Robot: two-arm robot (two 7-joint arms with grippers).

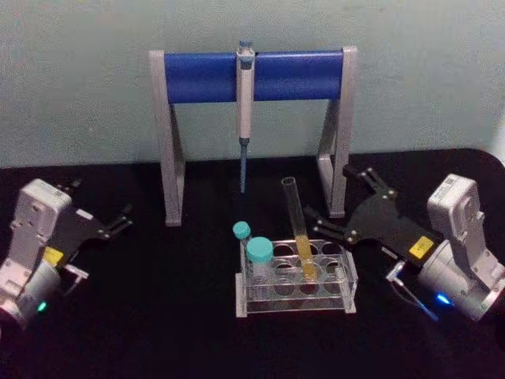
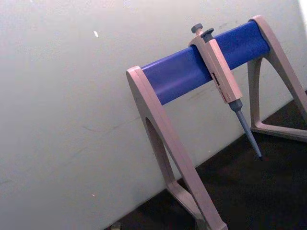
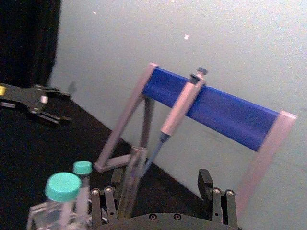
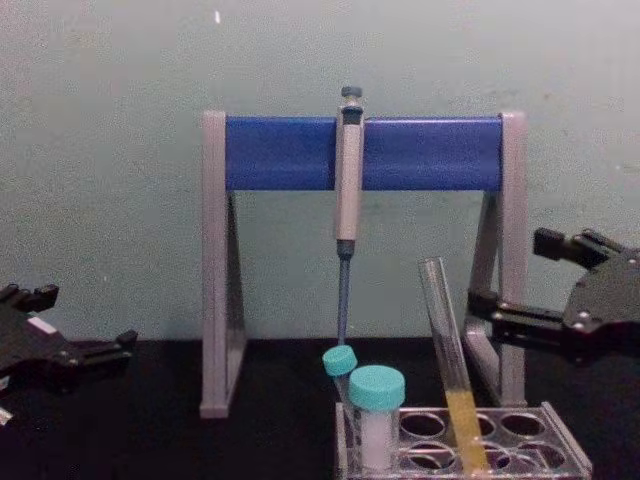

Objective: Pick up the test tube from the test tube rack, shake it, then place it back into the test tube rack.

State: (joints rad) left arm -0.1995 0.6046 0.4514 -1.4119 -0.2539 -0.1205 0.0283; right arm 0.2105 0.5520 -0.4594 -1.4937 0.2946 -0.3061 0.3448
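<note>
The test tube (image 1: 297,223) leans in the clear test tube rack (image 1: 293,306) at the table's middle, with yellow-orange liquid in its lower part. My right gripper (image 1: 331,193) is open, just right of the tube's upper half and apart from it. In the chest view the test tube (image 4: 446,345) rises from the test tube rack (image 4: 562,442), with the right gripper (image 4: 510,272) beside it. In the right wrist view the test tube (image 3: 131,182) stands just beyond the right gripper (image 3: 160,194), close to one fingertip. My left gripper (image 1: 102,204) rests open at the far left, also in the chest view as the left gripper (image 4: 85,318).
Two teal-capped tubes (image 1: 259,251) stand in the rack's left end. Behind the rack stands a grey-and-blue pipette stand (image 1: 197,76) with a hanging pipette (image 1: 245,103). The left wrist view shows the stand (image 2: 182,74) and pipette (image 2: 223,79). Black tabletop surrounds the rack.
</note>
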